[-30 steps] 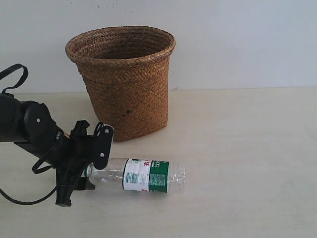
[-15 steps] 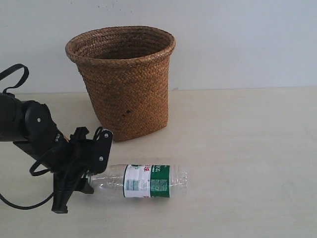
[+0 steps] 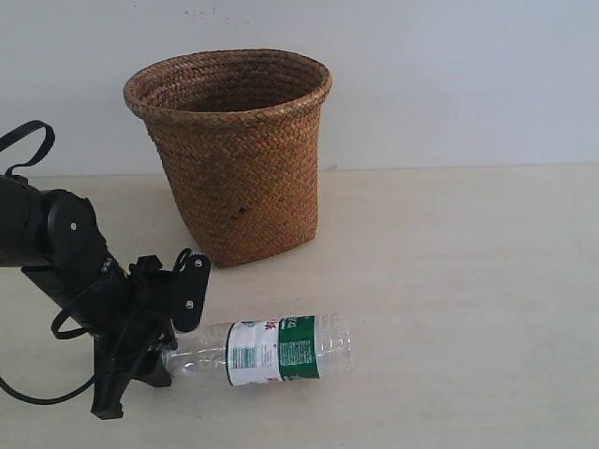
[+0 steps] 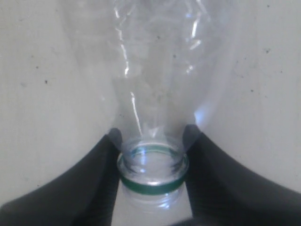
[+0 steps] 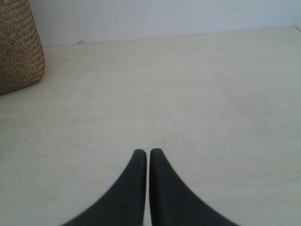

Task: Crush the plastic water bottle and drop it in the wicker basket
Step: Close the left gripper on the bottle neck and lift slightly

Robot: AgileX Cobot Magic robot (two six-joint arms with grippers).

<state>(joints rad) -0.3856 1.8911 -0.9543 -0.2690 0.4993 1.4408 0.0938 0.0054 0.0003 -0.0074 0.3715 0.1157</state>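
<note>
1. My left gripper (image 3: 167, 348) is clamped on the neck of the bottle (image 3: 329, 344), with a finger on each side at the green ring (image 4: 151, 184).
2. The bottle lies on its side on the table (image 3: 468, 281), in front of the basket (image 3: 239, 159) and not touching it.
3. Its label (image 3: 271, 352) is white and green with red marks. The writing is too small to read.
4. My right gripper (image 5: 148, 154) has its fingers together, holding nothing.

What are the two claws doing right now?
Left gripper: shut on the plastic water bottle, at its neck.
Right gripper: shut, holding nothing.
</note>
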